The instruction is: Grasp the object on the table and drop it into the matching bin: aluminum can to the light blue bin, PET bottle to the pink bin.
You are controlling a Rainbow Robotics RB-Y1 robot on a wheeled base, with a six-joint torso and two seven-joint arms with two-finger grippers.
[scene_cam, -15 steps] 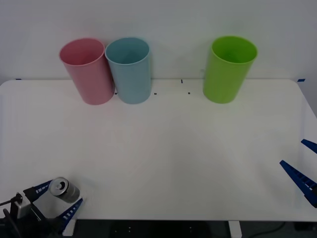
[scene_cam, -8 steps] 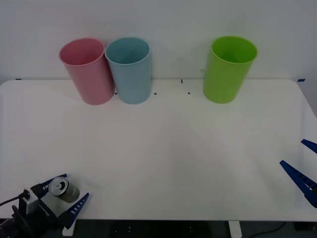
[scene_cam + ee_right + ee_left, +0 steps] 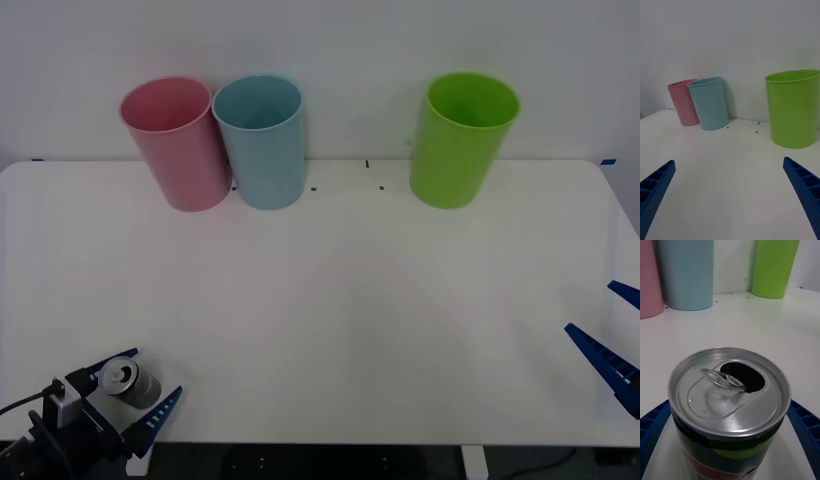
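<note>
The aluminum can (image 3: pixel 131 379) stands upright near the front left corner of the white table (image 3: pixel 330 300), silver with an opened pull-tab top (image 3: pixel 728 384). My left gripper (image 3: pixel 157 372) is open, one blue finger on each side of the can (image 3: pixel 730 412). I cannot tell if the fingers (image 3: pixel 653 427) touch it. The pink bin (image 3: pixel 177 143) and the light blue bin (image 3: pixel 262 140) stand side by side at the back left. My right gripper (image 3: pixel 592 310) hangs open at the table's right edge, its fingers (image 3: pixel 805 187) spread wide with nothing between them.
A green bin (image 3: pixel 462 138) stands at the back right, also in the right wrist view (image 3: pixel 793 108). Small dark marks (image 3: pixel 367 165) dot the table's back edge.
My left gripper has slid forward along the can, so its fingertips now reach past it on both sides. The can and the right arm have stayed put.
</note>
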